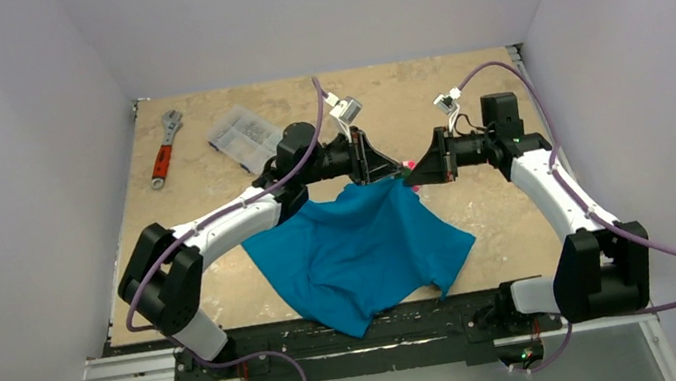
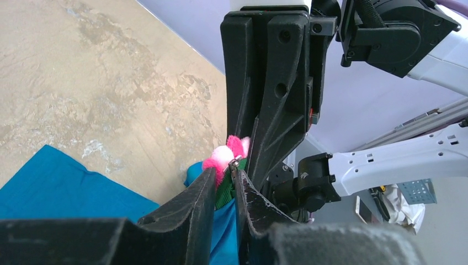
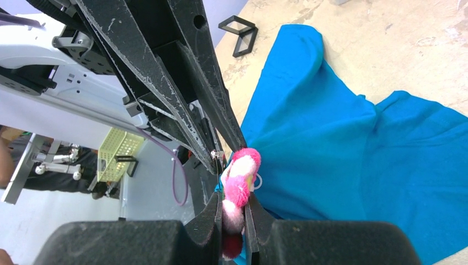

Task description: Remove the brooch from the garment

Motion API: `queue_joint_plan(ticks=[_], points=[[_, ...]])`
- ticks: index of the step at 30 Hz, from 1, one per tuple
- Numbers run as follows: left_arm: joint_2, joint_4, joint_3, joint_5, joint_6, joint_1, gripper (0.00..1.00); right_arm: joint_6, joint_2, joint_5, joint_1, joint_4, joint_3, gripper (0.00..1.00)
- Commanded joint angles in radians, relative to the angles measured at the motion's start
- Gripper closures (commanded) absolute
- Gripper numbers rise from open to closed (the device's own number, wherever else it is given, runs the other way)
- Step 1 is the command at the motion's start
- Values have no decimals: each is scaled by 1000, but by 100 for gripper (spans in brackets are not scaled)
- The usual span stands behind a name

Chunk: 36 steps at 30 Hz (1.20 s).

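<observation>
The teal-blue garment hangs from a raised corner down to the table's near edge. The pink brooch sits at that raised corner, between both grippers. My left gripper is shut on the garment's cloth and the green backing just behind the brooch; a small metal pin shows at its fingertips. My right gripper faces it and is shut on the brooch's pink petals, which fill the gap between its fingers. The garment spreads out below it.
A red-handled wrench and a clear plastic parts box lie at the back left of the table. A small black square frame lies on the table beyond the garment. The white enclosure walls stand on three sides.
</observation>
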Motion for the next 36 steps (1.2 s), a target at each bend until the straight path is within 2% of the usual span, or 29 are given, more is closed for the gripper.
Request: queue_joint_plan(ticks=[1,7,10,16,23,28,32,36], points=[[-10,1,38,-44,36,-18,83,-12,-10,-55,16,-3,20,100],[-23,22,8,-32,34,-13,83,-10,0,-51,17,3,24,100],[-29,24,-3,-27,24,0,86,-10,6,-54,17,7,29,100],[-48,5,-29,-20,38,25,83,-9,10,-54,16,12,35,100],[-69,136,-58,104,23,25,64,-1,12,-42,15,23,29,100],[-65,149,-32,109,25,2,59,2,12,-38,17,28,31,100],[-46,107,-6,67,27,-3,60,0,4,-41,17,26,29,100],[-33,61,17,20,27,-3,65,-7,-6,-42,17,17,29,100]])
